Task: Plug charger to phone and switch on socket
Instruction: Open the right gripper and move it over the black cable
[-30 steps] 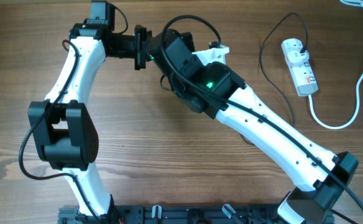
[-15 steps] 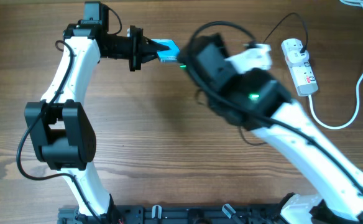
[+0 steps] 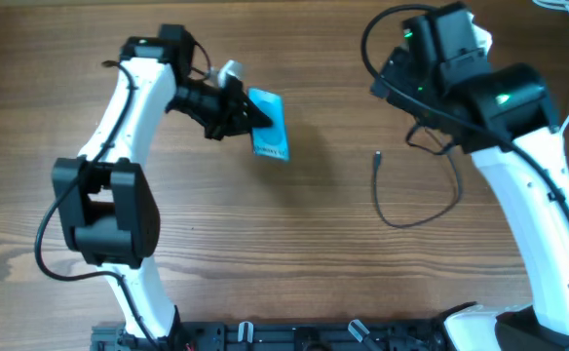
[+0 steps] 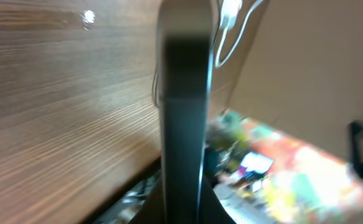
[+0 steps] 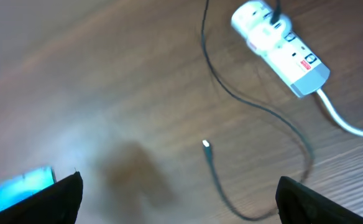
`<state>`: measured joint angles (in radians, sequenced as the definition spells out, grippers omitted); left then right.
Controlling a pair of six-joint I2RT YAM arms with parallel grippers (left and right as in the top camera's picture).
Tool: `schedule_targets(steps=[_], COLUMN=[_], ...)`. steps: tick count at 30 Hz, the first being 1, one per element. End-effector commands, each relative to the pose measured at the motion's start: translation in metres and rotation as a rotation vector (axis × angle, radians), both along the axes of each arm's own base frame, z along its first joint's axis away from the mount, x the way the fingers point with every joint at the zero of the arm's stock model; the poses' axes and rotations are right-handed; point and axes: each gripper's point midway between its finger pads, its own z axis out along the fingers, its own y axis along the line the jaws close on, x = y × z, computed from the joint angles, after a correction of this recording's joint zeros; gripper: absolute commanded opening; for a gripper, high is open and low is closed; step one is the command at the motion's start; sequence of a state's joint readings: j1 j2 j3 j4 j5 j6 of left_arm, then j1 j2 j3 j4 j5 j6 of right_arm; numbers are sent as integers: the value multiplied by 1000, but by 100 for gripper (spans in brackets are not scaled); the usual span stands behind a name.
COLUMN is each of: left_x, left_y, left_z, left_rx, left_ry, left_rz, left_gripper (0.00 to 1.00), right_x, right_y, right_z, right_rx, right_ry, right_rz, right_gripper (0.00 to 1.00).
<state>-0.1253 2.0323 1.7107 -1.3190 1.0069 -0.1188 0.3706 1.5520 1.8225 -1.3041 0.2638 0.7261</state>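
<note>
Left gripper (image 3: 246, 111), upper left of centre overhead, is clamped on the phone (image 3: 270, 135), which sits tilted with its turquoise screen up. Charger (image 3: 377, 161) lies loose on the table (image 3: 265, 263) centre-right, plug tip free and well apart from the phone. Right gripper (image 5: 181, 199) is spread wide, holding nothing. Socket (image 5: 281, 46) is upper right in the right wrist view.

Robotics lab bench: wood-grain table (image 3: 294, 244), left arm (image 3: 133, 107), right arm (image 3: 538, 195), black base rail (image 3: 265, 336).
</note>
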Motion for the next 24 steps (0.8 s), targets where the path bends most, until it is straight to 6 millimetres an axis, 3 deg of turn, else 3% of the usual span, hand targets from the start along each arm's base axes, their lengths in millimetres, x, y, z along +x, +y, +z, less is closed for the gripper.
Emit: schedule_targets(steps=[1,5,8,13,18,22,24], left_x=[-19,-28,-32,-36,-46,-45,-43], left_y=[-25,-42,-43,-31,4,38,49], left_z=[14,19,32,79,124,131,131], left_rx=[-31,-60,-67,-79,47,268,348], left_ry=[-206,-228,-263,-415,-612,-667,-683], left_rz=[-189,-237,-242,-212,-147,-42,-14], left_gripper=[4,4,4,4,4,4,4], right_x=[-7,-10,-8,-1,4,13,18], right_y=[0,-12,-19,-26,-24,-15,-11], right_z=[-5,-10,-19,-51,-92,-107,-111], right_rx=[-24,-40,-77,-118,-72,-16,-18], right_ry=[72,104,121,169,266,290,286], right_rz=[215,198,179,155,155,182,212], right_gripper=[100,100,100,100,99,100,91])
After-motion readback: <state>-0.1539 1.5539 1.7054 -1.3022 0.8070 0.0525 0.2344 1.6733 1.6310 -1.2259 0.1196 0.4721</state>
